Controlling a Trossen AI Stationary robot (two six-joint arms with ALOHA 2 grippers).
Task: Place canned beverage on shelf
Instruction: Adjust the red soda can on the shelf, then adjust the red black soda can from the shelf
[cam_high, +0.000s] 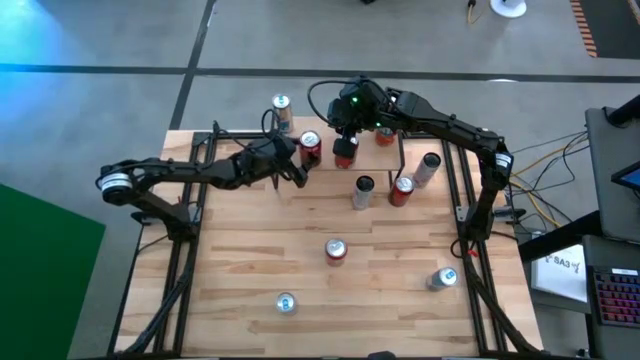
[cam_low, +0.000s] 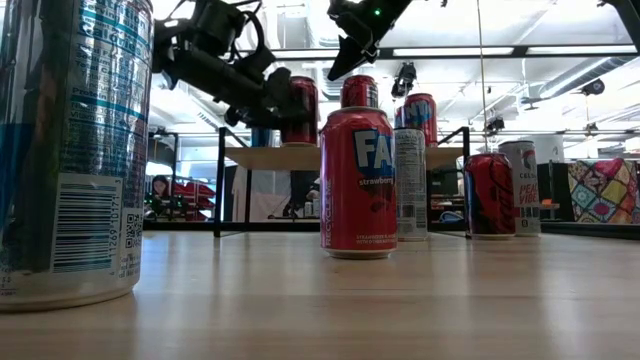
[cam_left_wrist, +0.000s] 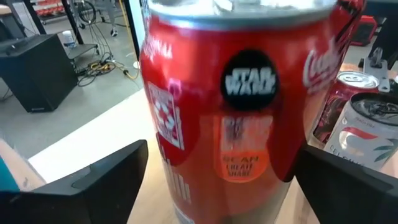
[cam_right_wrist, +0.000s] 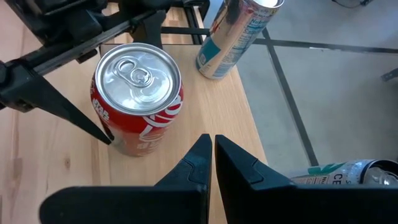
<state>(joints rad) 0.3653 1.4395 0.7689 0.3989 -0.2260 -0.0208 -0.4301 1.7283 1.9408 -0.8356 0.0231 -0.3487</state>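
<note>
My left arm reaches in from the left, forearm level, wrist turned inward. My left gripper (cam_high: 300, 160) has its two dark fingers (cam_left_wrist: 93, 180) spread wide apart, one on each side, not pressing. My right arm arches over from the right, elbow high, and my right gripper (cam_right_wrist: 213, 152) points downward, fingertips pressed together.

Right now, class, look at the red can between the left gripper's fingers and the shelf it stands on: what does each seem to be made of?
Red can: likely aluminium; bare silvery lid with pull tab, glossy printed red wall. Shelf: top looks like light wood, matte with visible grain; its legs look like thin black metal, though paint hides the surface.
</note>
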